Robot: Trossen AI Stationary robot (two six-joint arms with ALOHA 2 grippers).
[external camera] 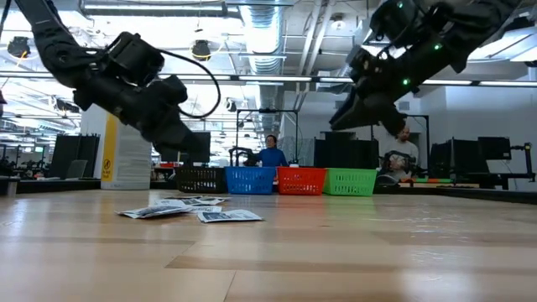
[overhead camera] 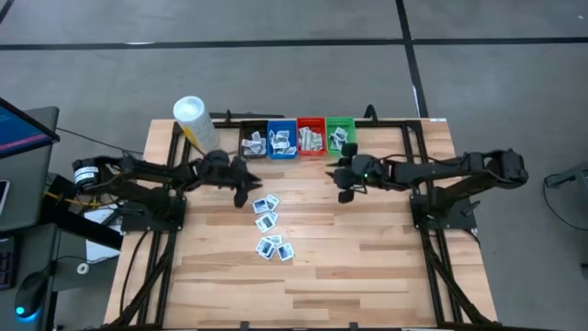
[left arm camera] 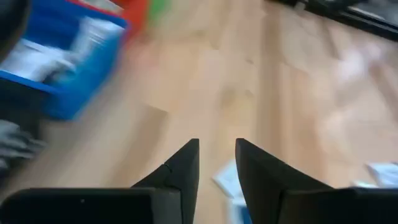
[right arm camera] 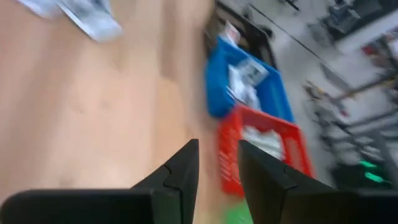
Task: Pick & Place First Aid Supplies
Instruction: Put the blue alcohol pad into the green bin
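Blue bin (overhead camera: 281, 140) is your landmark: loose packets (overhead camera: 271, 225) lie on the wood just before it. Your left gripper (overhead camera: 248, 180) hangs above them, the right gripper (overhead camera: 344, 172) beside the row, both parted and empty.

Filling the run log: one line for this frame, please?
left gripper: empty, by black bin | right gripper: empty, fingers apart, near green bin | loose packets: mid-table | bins: all hold packets
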